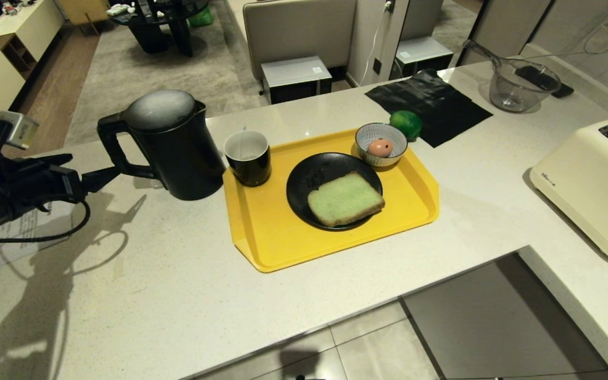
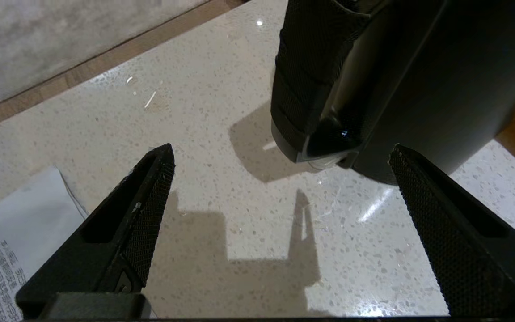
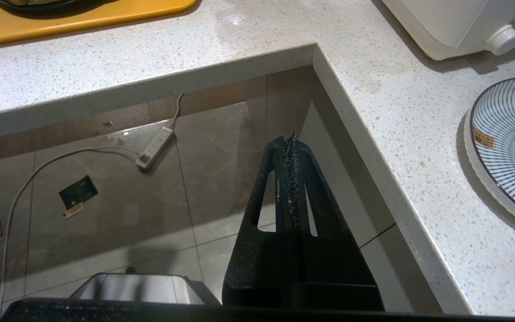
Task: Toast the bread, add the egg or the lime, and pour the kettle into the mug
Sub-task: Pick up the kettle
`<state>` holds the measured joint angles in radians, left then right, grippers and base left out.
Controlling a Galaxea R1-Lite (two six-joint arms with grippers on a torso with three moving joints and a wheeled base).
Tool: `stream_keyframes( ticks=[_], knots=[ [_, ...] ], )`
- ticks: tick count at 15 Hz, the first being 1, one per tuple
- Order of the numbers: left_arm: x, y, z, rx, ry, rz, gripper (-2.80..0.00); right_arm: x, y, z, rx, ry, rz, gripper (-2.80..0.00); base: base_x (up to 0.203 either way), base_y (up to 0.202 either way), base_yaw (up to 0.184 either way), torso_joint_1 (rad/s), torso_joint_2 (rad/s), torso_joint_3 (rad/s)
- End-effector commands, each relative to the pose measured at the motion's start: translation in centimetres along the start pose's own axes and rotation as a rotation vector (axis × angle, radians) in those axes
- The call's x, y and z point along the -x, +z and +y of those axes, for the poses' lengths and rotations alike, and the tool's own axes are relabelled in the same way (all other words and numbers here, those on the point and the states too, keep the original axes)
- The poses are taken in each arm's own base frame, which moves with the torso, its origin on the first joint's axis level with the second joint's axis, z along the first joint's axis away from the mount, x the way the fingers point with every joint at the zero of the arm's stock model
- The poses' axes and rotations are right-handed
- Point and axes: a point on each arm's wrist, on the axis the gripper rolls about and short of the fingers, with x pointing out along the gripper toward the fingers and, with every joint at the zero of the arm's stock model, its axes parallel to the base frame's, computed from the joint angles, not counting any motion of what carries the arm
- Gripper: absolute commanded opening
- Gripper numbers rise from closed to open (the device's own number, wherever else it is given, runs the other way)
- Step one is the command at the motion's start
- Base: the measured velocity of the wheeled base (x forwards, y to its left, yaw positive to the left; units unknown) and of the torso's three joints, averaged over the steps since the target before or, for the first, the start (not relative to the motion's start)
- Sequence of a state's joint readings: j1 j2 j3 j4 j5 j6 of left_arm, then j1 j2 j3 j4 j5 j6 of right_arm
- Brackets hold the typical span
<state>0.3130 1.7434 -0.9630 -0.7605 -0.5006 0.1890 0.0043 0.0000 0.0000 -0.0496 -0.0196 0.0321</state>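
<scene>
Nothing done: bread [image 1: 345, 198] untoasted on its plate, mug [image 1: 248, 157] unfilled. My left gripper [image 1: 104, 177] gapes near the kettle [image 1: 169, 142] handle; right gripper [image 3: 292, 147] closed, empty.

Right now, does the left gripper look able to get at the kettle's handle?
Probably yes: the left gripper is open, pointing at the kettle handle, with only bare counter between them.

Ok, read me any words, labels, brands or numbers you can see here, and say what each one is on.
Nothing can be quoted; every text is too small or blurred.
Sheet of paper on the counter: printed lines, unreadable.
Toaster: small dark mark on its side, unreadable.
Striped plate: small gold sticker, unreadable.
Box on the floor: white label, unreadable.
</scene>
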Motion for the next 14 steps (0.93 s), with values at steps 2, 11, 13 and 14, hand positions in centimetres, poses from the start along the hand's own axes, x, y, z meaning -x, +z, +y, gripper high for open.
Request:
stream_keyframes(
  ticks=[2,11,13,14],
  knots=[
    [-0.3,-0.1,0.3,-0.013,0.006,-0.015,0.00,-0.1,-0.5,0.0,0.000,-0.001,0.019,-2.80,0.000,0.000,0.000,0.000,0.00,0.000],
    [-2.1,-0.5,1.2,-0.018,0.013,-0.039,0.00,-0.1,-0.5,0.0,0.000,-0.001,0.020,-2.80,0.000,0.000,0.000,0.000,0.00,0.000],
    [-2.7,-0.2,1.5,-0.024,0.016,-0.053,0.00,-0.1,-0.5,0.0,0.000,0.001,0.020,-2.80,0.000,0.000,0.000,0.000,0.00,0.000],
    [-3.0,-0.1,1.6,-0.027,0.015,-0.058,0.00,-0.1,-0.5,0.0,0.000,-0.001,0.020,-2.80,0.000,0.000,0.000,0.000,0.00,0.000]
  ],
)
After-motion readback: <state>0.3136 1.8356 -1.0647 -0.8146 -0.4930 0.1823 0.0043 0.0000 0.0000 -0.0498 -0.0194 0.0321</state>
